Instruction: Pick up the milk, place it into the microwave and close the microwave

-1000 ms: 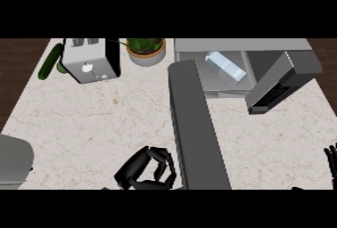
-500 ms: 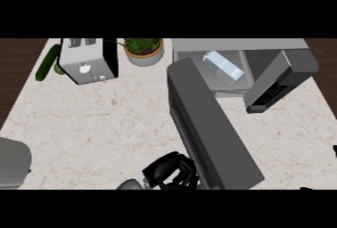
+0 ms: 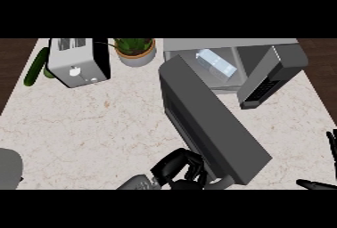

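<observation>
Nearest me: my left hand [image 3: 179, 169], fingers curled and holding nothing, touching the near face of the microwave door [image 3: 211, 122]. My right hand [image 3: 322, 183] shows only fingertips at the right edge; I cannot tell its state. Door swung partway open. Beyond it, the microwave [image 3: 263, 67] holds the milk [image 3: 216, 67] in its cavity. Farthest: toaster [image 3: 80, 62], potted plant [image 3: 135, 50], cucumber [image 3: 36, 67].

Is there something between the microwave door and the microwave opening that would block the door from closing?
Nothing visible blocks it. The microwave door is partly swung, with the left hand at its outer edge. The milk sits inside the microwave, behind the door's path.
</observation>
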Robot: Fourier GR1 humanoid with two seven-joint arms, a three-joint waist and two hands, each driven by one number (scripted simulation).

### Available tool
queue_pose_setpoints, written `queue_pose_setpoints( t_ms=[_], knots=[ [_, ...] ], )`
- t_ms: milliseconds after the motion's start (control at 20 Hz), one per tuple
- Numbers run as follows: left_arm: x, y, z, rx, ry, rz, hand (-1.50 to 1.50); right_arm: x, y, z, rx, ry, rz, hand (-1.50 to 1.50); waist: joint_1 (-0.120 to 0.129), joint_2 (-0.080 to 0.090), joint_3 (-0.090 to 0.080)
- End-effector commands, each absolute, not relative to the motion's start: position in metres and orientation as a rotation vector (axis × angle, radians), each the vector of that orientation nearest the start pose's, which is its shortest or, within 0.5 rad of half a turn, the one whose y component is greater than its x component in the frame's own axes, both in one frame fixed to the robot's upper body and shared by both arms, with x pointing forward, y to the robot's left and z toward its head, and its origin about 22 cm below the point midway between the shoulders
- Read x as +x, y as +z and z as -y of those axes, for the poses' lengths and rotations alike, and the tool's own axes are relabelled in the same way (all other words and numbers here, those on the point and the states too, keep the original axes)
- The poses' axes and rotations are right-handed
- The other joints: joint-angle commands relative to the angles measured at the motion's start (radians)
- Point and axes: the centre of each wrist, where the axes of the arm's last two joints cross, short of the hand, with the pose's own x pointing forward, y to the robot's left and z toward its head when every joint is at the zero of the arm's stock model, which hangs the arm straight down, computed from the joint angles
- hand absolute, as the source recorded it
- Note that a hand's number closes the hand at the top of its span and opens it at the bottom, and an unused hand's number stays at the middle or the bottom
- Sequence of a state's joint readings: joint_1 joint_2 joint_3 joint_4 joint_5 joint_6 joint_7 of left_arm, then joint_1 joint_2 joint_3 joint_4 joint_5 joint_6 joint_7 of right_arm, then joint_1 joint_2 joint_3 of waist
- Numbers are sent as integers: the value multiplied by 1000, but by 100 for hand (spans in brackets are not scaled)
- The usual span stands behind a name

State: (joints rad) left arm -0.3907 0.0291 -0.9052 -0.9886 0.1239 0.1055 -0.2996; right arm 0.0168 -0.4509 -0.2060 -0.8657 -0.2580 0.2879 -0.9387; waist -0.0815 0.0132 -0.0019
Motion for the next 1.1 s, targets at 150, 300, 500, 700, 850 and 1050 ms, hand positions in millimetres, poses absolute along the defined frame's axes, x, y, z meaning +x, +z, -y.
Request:
queue_pose_setpoints(
  t_ms=[150, 300, 500, 700, 850, 1050],
  knots=[
    [221, -55, -17, -519, -825, 1553, -150, 190, -72, 420, 18, 1, 1986, -150, -60, 2, -4],
    [235, -40, -11, -501, -791, 1581, 150, 196, -69, 416, 42, 16, 1992, -150, -91, 10, -3],
    [247, -32, -7, -441, -771, 1607, 150, 212, -51, 415, 53, 66, 2009, -150, -124, 16, -5],
    [268, -6, 2, -419, -746, 1734, 150, 222, -46, 403, 120, 100, 1991, -150, -149, 22, -5],
    [281, 5, 5, -386, -738, 1746, 150, 230, -34, 403, 150, 146, 2000, -150, -183, 28, -4],
    [297, 20, 9, -346, -701, 1779, 150, 243, -13, 410, 124, 181, 2038, -150, -215, 40, -2]
  ],
)
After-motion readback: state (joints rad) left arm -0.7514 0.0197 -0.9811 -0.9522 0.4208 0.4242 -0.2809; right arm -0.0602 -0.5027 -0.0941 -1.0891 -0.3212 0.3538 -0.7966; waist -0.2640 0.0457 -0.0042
